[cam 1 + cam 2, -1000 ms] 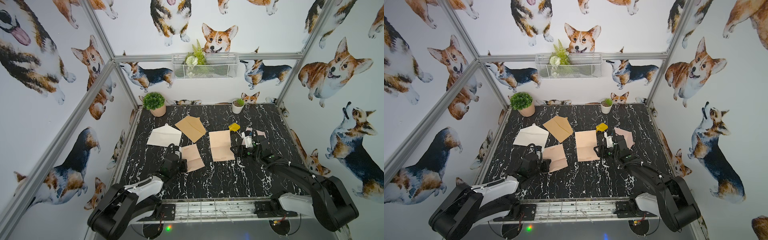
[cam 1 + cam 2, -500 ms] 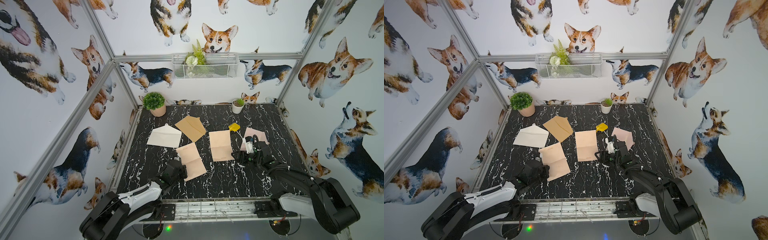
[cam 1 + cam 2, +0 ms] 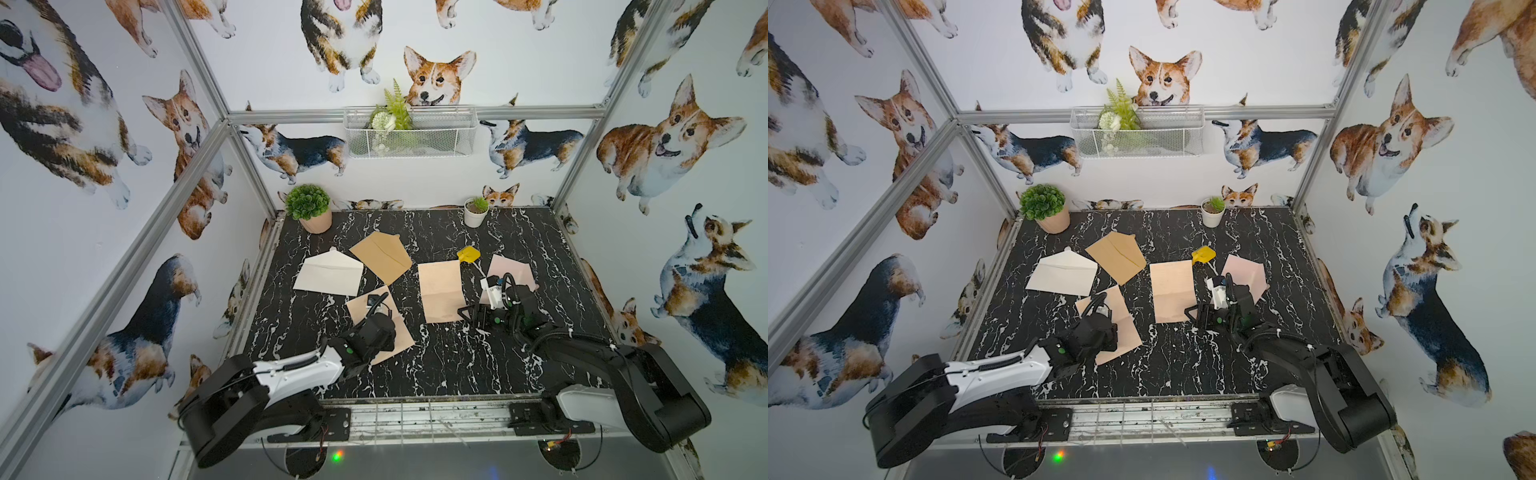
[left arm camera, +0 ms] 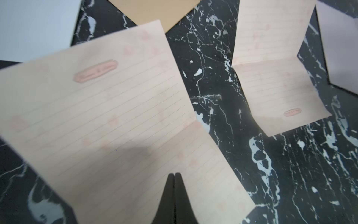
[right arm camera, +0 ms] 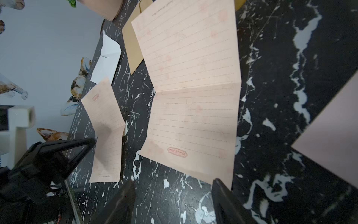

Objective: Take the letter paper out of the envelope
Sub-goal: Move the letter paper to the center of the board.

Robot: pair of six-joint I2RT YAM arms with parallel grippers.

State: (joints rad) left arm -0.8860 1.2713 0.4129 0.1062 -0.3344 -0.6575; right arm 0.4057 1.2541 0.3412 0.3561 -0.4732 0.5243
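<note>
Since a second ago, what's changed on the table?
The near sheet spread out toward the front edge; the left arm shifted over it, jaws shut. The right arm pulled back off the pink envelope, jaws open. Other papers and plants stayed.

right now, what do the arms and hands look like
Both are mostly black with rounded joints. The left arm has a long white link, the right arm a white shell near its base. Black cables run along both. The left hand and right hand have tapered black fingers.

White-shelled left arm (image 3: 297, 368), black right arm (image 3: 598, 361), looped cables (image 3: 552, 331), black left claw (image 4: 174, 175)
</note>
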